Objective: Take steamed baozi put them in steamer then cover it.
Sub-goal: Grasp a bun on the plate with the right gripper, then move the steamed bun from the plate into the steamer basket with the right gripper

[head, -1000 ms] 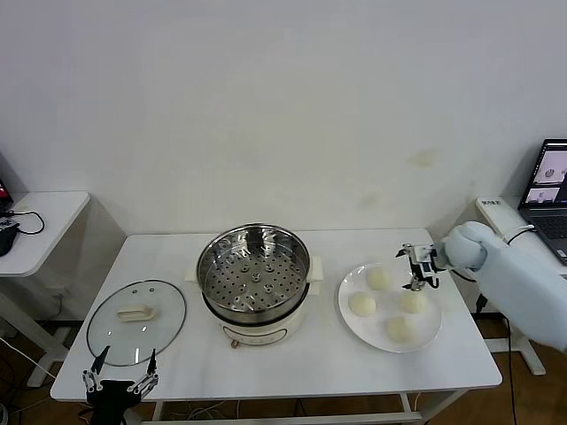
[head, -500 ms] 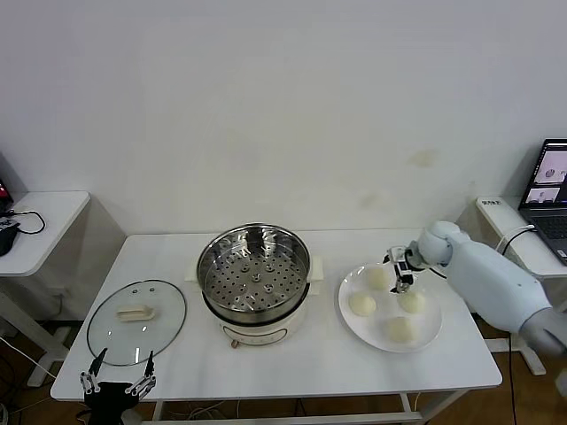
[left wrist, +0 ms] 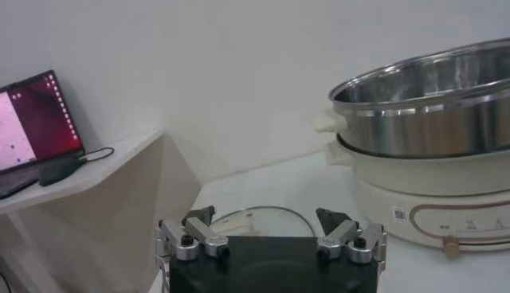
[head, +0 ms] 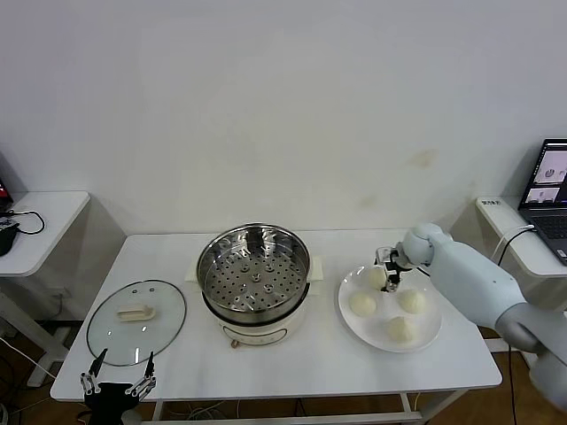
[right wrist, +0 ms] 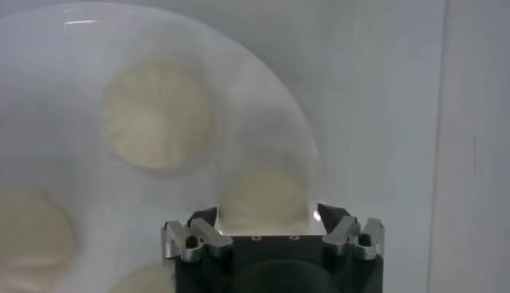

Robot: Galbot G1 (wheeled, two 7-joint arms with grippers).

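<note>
A robotics lab or test room, dressed up with kitchenware rather than a real kitchen. A plain white desk (head: 177, 257) stands against a bare white wall (head: 283, 106), carrying only an electric steamer (head: 254, 282), a glass lid (head: 136, 321) and a plate (head: 425, 341) of buns. At three o'clock a side table (head: 518, 243) holds an open laptop (head: 550, 190) with cables; at nine o'clock another small white table (head: 40, 226) holds more cabling.

Plain white wall (head: 283, 106), white bench (head: 177, 257), side table (head: 44, 217) on left, laptop (head: 551, 190) on right.
</note>
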